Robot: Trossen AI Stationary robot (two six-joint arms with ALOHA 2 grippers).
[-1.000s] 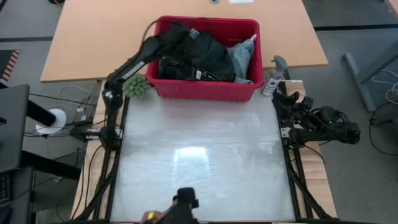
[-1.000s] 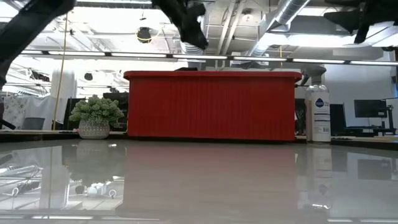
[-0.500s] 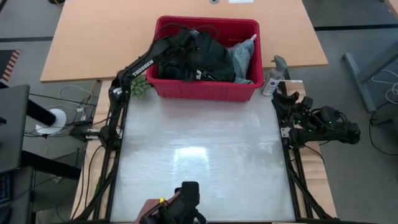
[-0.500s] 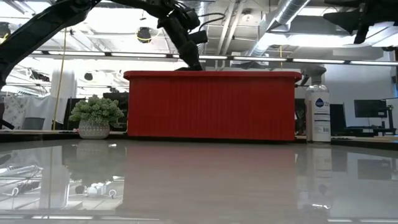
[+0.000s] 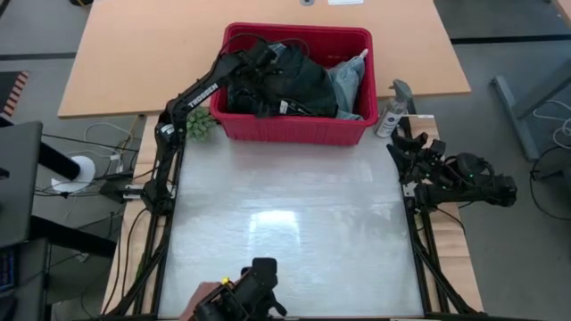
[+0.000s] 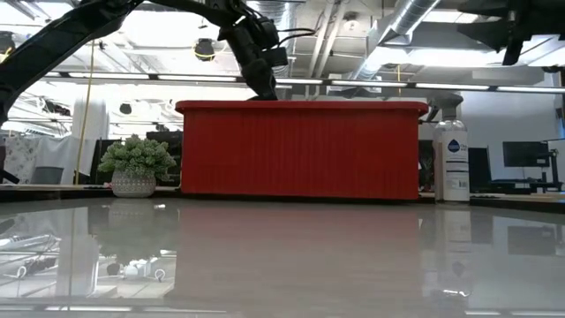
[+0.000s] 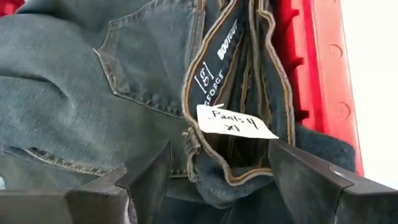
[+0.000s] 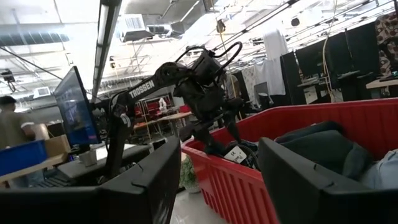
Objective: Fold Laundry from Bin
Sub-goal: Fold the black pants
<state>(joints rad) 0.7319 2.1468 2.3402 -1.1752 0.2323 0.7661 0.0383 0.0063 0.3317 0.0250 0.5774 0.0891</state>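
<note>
Taking the big red slotted plastic bin [image 5: 297, 129] as your anchor: just off its left front corner sits the small green potted plant [image 5: 198, 123]. Your left gripper [image 5: 264, 69] is down inside the bin's left half, fingers spread wide around the waistband of a dark denim garment [image 7: 93, 99] with a white handwritten tag [image 7: 236, 121], not pinching it. The pile of dark and light blue laundry [image 5: 303, 82] fills the bin. A clear spray bottle [image 5: 391, 111] stands at its right end. Your right gripper [image 5: 399, 148] waits beyond that, fingers apart, holding nothing.
</note>
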